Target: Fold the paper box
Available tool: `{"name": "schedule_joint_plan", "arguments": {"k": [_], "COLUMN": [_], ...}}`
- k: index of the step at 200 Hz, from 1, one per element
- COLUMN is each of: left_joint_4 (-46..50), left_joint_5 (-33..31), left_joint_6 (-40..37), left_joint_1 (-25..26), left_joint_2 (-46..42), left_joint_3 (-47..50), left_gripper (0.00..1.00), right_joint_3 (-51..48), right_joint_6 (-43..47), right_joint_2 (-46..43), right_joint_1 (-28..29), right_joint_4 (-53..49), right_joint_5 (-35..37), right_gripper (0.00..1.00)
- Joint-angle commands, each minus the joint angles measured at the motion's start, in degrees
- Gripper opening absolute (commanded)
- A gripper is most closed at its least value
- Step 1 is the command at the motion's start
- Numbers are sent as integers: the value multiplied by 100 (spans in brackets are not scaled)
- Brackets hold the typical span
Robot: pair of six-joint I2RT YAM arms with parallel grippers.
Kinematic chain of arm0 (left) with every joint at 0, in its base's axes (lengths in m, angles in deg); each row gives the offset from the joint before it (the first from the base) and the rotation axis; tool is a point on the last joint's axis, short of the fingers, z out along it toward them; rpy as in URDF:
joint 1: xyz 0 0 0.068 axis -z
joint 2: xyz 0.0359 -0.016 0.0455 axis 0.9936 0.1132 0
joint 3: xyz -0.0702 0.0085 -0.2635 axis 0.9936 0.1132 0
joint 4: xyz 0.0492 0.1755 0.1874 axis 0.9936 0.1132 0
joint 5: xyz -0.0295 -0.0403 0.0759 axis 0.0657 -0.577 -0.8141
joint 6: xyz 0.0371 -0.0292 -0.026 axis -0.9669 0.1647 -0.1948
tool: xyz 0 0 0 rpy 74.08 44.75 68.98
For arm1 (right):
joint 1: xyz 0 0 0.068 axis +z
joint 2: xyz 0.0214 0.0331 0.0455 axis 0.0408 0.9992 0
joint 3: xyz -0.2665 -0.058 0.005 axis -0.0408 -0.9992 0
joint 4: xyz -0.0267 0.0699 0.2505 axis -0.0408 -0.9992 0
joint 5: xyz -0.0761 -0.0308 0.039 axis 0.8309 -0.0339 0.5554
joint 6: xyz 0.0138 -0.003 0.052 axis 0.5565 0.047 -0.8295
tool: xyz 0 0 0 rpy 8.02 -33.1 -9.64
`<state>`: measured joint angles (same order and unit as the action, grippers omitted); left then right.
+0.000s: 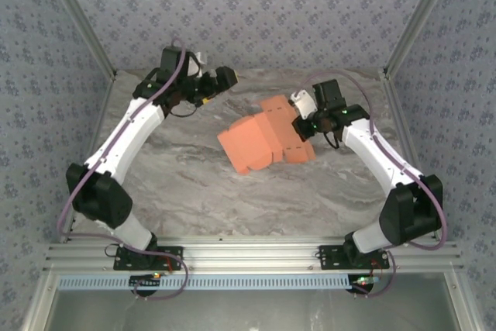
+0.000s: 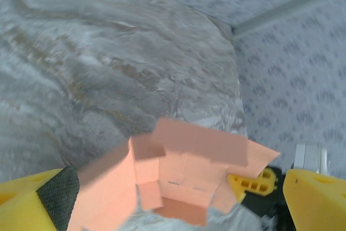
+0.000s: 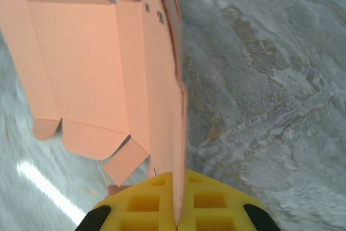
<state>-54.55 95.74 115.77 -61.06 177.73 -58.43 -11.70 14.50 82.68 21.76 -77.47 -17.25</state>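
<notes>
One paper box panel sits clenched in our right gripper; our left gripper, jaws apart, should probably crease the next flap.

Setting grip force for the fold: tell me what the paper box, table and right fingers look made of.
Paper box: thin salmon-orange cardboard, matte; creases and die-cut flaps show.
Table: grey veined marble look, stone or laminate, cannot tell.
Right fingers: yellow, likely moulded plastic, gridded recesses.
</notes>
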Motion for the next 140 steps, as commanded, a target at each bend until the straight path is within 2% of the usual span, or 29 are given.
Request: {"name": "schedule_joint_plan", "arguments": {"k": [1,20,49,71,86,96,114,140], "left_joint_4": [-910,-1694,-3058,-3182,-3153,-3323,-4005,-4786], "left_joint_5": [882,1468,1960,2171,2369,2396,2382,1850], "left_joint_6": [-2093,-2832,-3193,-3719,-4200,-4304,-4052,-3927], "left_joint_1": [22,28,97,370,644,783,891,1078], "left_joint_2": [-116,-201,-142,-3,69,95,199,357], "left_joint_3": [737,1490,2475,2629,2699,2809,3085,3508], "left_gripper": [99,99,99,99,99,99,99,99], "right_joint_3": [369,500,680,677,707,744,796,859], "right_joint_6": [2088,2666,3273,3468,3546,3492,3431,3379], "right_joint_2": [-73,2,195,269,316,346,435,617], "right_joint_1": [67,83,180,295,368,393,471,514], "right_joint_4": [-1165,-1359,-1656,-1626,-1617,-1562,-1547,-1544], "right_joint_5": [-172,152,696,1139,1175,1198,1291,1269], "right_gripper": [0,0,0,0,0,0,0,0]}}
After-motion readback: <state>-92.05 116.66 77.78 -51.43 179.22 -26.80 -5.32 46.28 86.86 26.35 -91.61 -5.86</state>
